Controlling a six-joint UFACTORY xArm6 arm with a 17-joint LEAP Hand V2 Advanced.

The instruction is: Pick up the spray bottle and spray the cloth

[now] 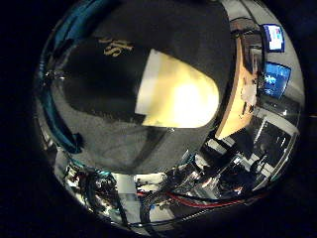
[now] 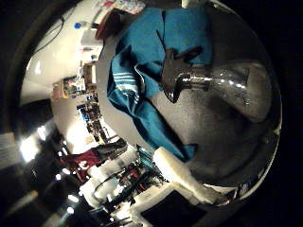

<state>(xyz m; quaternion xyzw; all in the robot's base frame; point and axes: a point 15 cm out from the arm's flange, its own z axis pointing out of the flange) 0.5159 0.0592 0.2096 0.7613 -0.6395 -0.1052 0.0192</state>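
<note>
The spray bottle has a clear body, a metal collar and a black trigger head. A dark body with a pale label fills the little finger side view, close to my palm. My right hand is open near the bottle, and one white finger shows beside its body. The teal cloth with white stripes lies crumpled on the grey mat. The bottle's head hangs over the cloth's edge, pointing toward it.
The grey mat also spreads beneath the bottle. A wooden table edge and two lit screens stand beyond it. Cluttered shelves and equipment line the room's far side.
</note>
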